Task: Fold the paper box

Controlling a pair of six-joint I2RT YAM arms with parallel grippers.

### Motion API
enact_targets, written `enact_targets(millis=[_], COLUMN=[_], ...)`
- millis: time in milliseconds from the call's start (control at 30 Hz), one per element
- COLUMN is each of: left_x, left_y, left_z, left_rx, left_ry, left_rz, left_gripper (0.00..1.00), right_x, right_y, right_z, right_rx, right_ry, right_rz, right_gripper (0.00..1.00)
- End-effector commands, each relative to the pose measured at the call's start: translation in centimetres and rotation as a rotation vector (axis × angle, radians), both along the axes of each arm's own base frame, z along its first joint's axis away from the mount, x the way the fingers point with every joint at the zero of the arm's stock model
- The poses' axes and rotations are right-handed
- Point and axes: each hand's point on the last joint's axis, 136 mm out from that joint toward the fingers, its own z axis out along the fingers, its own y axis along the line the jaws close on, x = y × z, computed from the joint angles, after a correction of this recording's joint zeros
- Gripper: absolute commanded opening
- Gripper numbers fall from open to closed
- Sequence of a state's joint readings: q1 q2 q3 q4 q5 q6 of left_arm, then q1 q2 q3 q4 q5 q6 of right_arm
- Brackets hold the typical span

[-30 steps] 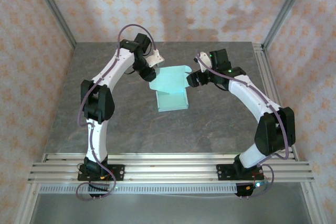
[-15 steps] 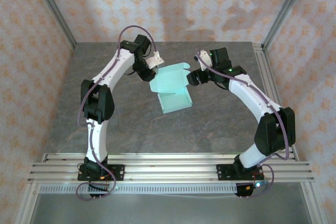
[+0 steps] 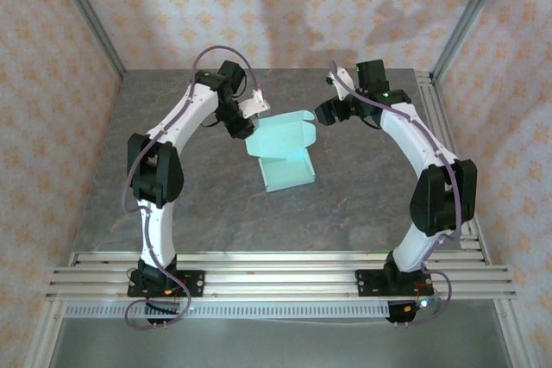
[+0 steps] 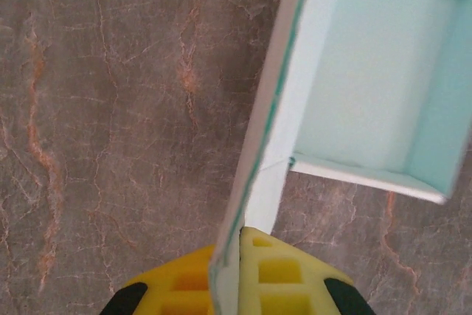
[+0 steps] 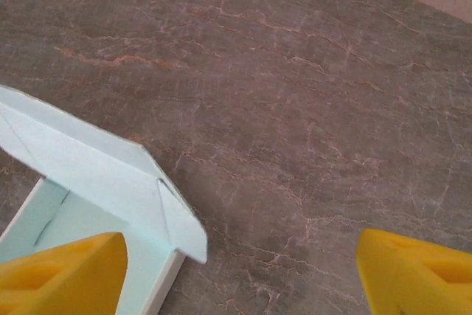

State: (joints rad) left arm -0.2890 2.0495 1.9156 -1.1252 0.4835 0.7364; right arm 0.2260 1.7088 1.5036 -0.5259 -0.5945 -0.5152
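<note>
From above, the paper box [image 3: 282, 151] is sitting near the middle of the grey marbled table [image 3: 172, 204], a pale mint-green card shape that is only partly folded: a shallow rectangular tray is lying toward the arms, and a broader panel with notched tabs is rising at its far end. The left gripper [image 3: 251, 110] is meeting that panel's far-left edge, while the right gripper [image 3: 325, 113] is hovering just beside the tabbed far-right corner, apart from the card. Through the left wrist camera, the left gripper [image 4: 240, 260] is clamping a thin side wall of the paper box [image 4: 369, 94] between its yellow fingers [image 4: 276, 278], the card's edge running upward from the pinch; to the right the tray's pale interior is opening out, with a low white-edged wall crossing its near end, above the stone-patterned table [image 4: 110, 108]. Through the right wrist camera, the right gripper [image 5: 240, 271] is holding its yellow fingers [image 5: 63, 267] wide apart over the table [image 5: 295, 71], with a creased, pointed flap of the paper box [image 5: 88, 160] lying at the lower left beside one finger; whether card and finger are touching cannot be told.
</note>
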Motion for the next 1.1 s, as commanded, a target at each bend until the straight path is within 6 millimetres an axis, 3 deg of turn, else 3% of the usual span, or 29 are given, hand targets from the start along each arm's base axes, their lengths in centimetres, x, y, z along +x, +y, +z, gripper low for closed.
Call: enact_targets(millis=[0, 233, 767, 1067], left_x=[-0.7, -0.4, 0.8, 1.4], left_y=[-0.2, -0.1, 0.6, 0.6], left_z=[1.9, 0.9, -1.0, -0.3], left_rx=[-0.022, -0.011, 0.048, 0.051], left_ry=[-0.038, -0.024, -0.019, -0.047], left_rz=[-0.029, -0.019, 0.004, 0.017], left_gripper=[0.08, 0.27, 0.25, 0.30], right_x=[-1.0, -1.7, -2.1, -2.1], right_y=[1.1, 1.1, 0.8, 0.7], right_z=[0.8, 0.8, 0.5, 0.2], right_rx=[0.014, 0.021, 0.016, 0.017], right_ry=[0.003, 0.006, 0.011, 0.010], right_rz=[0.095, 0.096, 0.084, 0.078], right_gripper=[0.81, 0.81, 0.81, 0.81])
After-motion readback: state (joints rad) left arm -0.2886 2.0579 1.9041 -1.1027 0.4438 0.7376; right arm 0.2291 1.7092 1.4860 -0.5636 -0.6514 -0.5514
